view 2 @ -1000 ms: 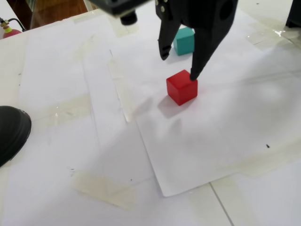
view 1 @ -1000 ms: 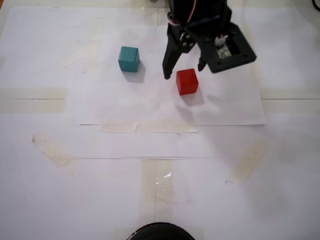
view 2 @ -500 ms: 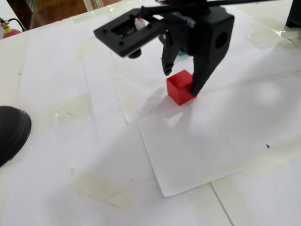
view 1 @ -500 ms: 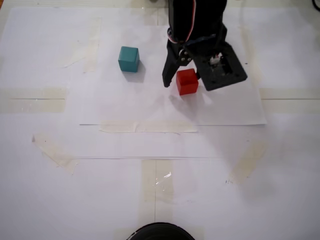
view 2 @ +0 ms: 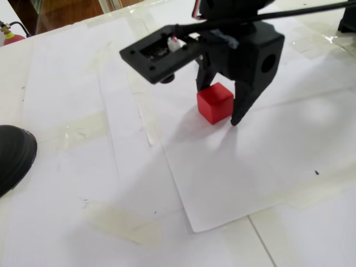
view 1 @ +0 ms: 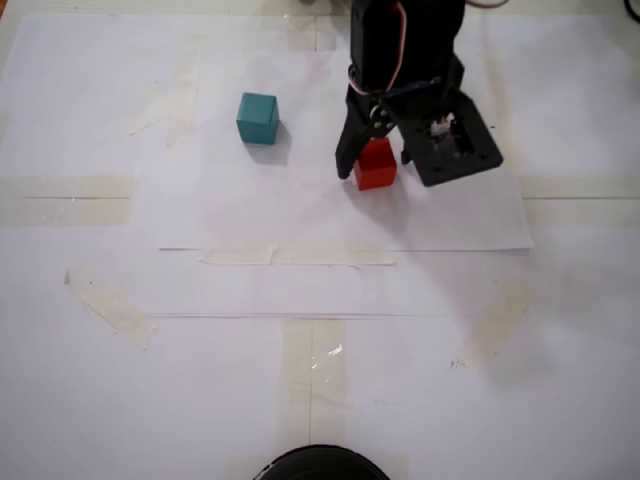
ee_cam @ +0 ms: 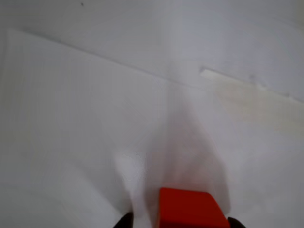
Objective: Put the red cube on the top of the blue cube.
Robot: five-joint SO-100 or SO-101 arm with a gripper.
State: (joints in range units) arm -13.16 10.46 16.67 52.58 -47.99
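Change: gripper (view 1: 377, 172) has dropped since prior frames; jaws that hung above the red cube (view 1: 375, 165) now straddle it, tips at paper level. Cube itself not shifted.
Red cube loc: on white paper (view 1: 300, 215), right of centre in a fixed view; fills bottom edge of wrist view (ee_cam: 190, 209), between the two dark finger tips.
Blue cube loc: teal, on same paper, well apart to the left in a fixed view (view 1: 258, 117); hidden behind arm in the other fixed view.
Handling (est.): small solid block, matte faces, rigid, prob. light. Shouldn't slip or deform. Best hold: two opposite flat side faces, mid-height, jaws square to them. A corner grip would prob. twist it.
Fingers: spread wider than the cube, one either side (view 2: 240, 114). Gaps look narrow; contact w/ cube can't be confirmed either way. Not clamped, nothing held.
Other: black round object at frame edge (view 2: 14, 158), well clear of work area.
Step (judged): pre-grasp done, closing next. Lift and stacking on teal cube not yet done.
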